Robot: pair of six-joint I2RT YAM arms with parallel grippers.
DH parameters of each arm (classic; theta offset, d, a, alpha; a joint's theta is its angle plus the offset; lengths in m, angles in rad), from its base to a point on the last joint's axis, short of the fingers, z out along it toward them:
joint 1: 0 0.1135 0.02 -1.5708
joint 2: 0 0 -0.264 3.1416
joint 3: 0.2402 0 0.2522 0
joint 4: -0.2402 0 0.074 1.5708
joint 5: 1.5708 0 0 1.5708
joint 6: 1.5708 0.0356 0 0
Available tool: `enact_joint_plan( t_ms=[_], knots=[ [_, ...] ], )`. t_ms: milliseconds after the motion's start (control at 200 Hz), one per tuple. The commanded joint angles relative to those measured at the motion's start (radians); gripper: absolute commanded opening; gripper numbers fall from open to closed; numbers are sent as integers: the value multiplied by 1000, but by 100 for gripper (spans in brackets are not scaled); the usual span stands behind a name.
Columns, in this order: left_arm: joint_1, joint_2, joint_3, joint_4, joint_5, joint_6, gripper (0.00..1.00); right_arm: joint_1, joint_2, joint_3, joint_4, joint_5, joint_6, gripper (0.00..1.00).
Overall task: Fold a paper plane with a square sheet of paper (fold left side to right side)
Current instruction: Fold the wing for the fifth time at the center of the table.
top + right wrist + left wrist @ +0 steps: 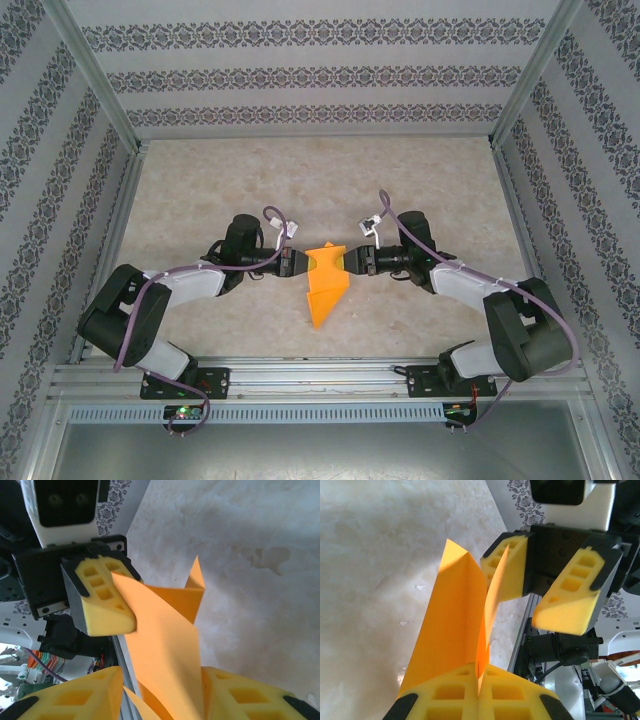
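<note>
Our left gripper [479, 677] has its yellow foam jaws pressed together on one edge of the orange paper [452, 625]. The paper rises from that pinch in a creased, angular fold. Our right gripper [161, 680] faces the left one with its jaws apart. The paper's opposite flap passes between them, and in the left wrist view it lies against one pad.

From above, the two grippers meet nose to nose over the middle of the pale desk [200, 200] with the paper between them. Its wide part is level with the jaws and its point aims toward the arm bases. We cannot tell whether that point touches the desk.

The left arm [180, 285] and the right arm [470, 285] mirror each other, with elbows bent outward near their bases and forearms angled inward toward the centre.
</note>
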Motion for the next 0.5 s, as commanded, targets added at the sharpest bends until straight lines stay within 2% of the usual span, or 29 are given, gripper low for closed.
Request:
enact_joint_plan(
  t_ms=[0, 210, 325, 380, 495],
  knots=[
    [7, -32, 0, -45, -10, 44, 0, -16, 16, 35, -1, -18, -20, 41],
    [6, -35, 0, -58, -7, 50, 0, -19, 49, 57, -9, 2, -17, 29],
    [6, -39, 1, -93, -13, 70, 1, -15, 74, 67, -12, 22, -11, 12],
    [6, -45, 1, -122, -29, 90, 8, -11, 87, 71, -15, 34, -9, 0],
    [7, -75, 4, -218, -109, 142, 37, -8, 126, 77, -20, 70, 2, 0]
  ],
)
